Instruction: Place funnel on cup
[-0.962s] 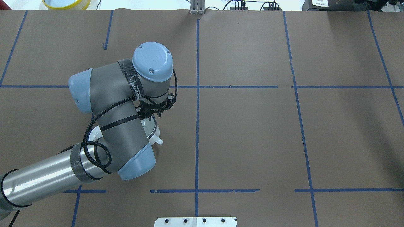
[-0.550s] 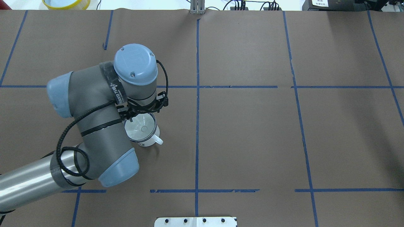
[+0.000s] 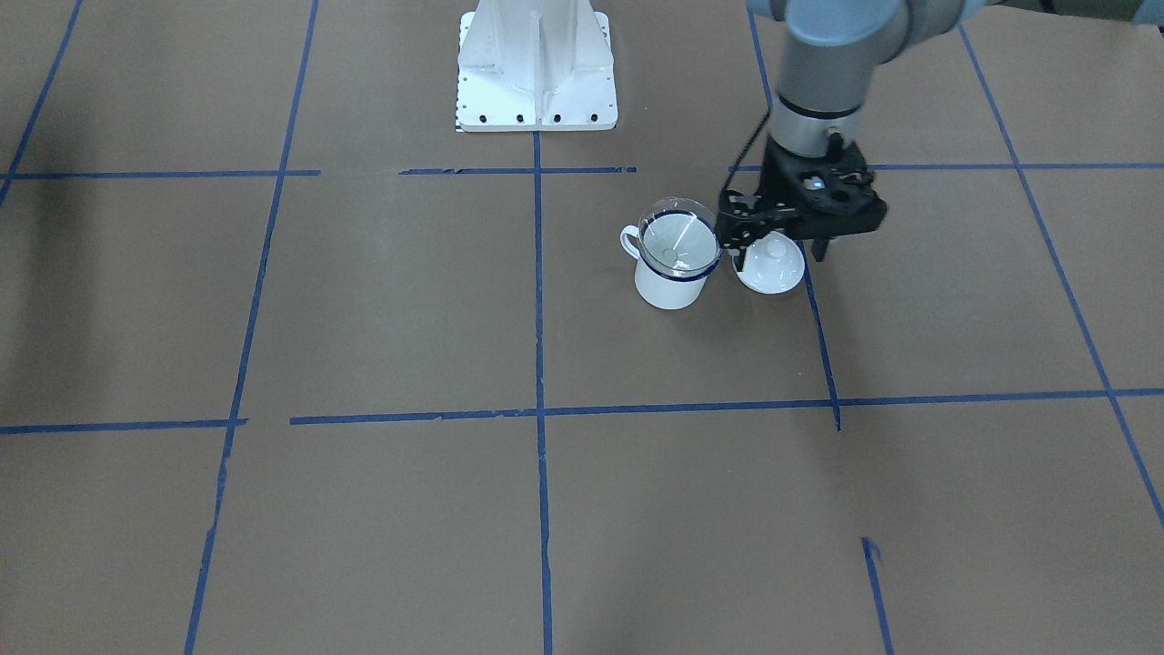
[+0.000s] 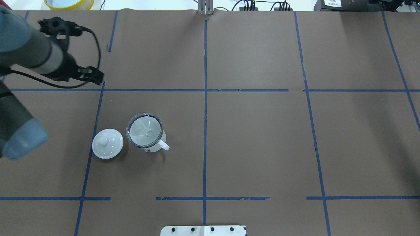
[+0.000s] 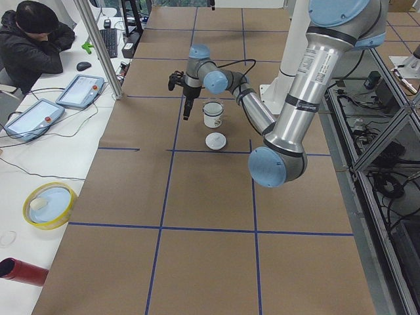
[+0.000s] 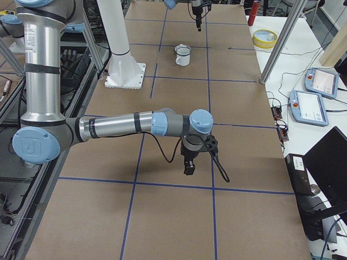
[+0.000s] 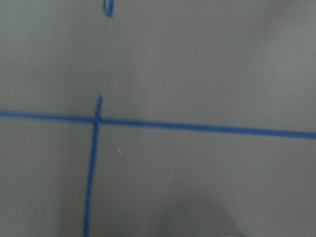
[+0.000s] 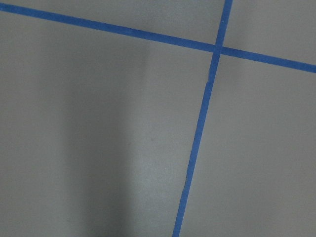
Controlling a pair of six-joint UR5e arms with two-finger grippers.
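The clear funnel (image 4: 145, 129) sits in the mouth of the white cup (image 4: 158, 146), spout down, its rim resting on the cup's dark blue rim. Both also show in the front view, funnel (image 3: 677, 238) on cup (image 3: 668, 287). My left gripper (image 4: 94, 78) is open and empty. It is raised, off to the cup's left and farther from me. In the front view it (image 3: 779, 253) hangs over the lid beside the cup. My right gripper (image 6: 190, 165) shows only in the right side view, far from the cup; it is empty, but I cannot tell whether it is open.
A round white knobbed lid (image 4: 107, 143) lies on the paper just left of the cup. A yellow-rimmed bowl (image 4: 69, 3) sits past the table's far left corner. The white base plate (image 3: 536, 82) stands at my side. An operator (image 5: 36, 39) sits past the far edge.
My left arm has moved away from above the cup, to the left and toward the far side. The funnel stays in the cup, and the lid is now uncovered.
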